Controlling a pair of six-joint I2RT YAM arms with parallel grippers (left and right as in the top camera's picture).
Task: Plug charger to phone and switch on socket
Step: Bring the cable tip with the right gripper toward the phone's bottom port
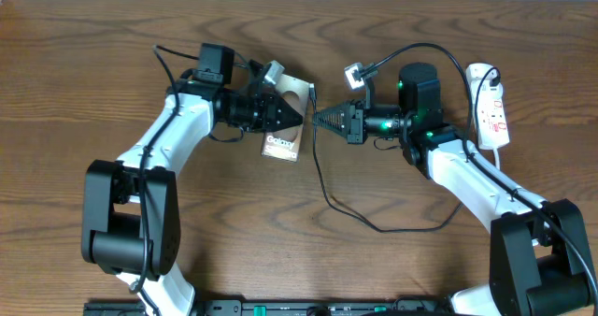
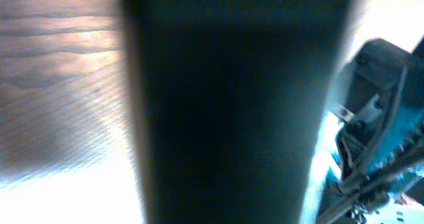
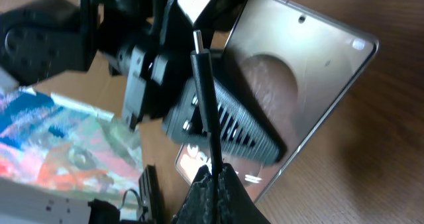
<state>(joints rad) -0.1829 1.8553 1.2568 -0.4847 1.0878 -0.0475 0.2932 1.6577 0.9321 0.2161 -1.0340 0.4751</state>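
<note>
Left gripper [image 1: 295, 117] holds phone [image 3: 324, 85], right gripper [image 3: 215, 174] pinches charger [image 3: 202, 88] nearby.

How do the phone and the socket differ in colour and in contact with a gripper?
The phone is light silvery-beige; the socket is white with red markings. The left gripper clamps the phone; no gripper touches the socket. Both are flat, elongated rectangles.
</note>
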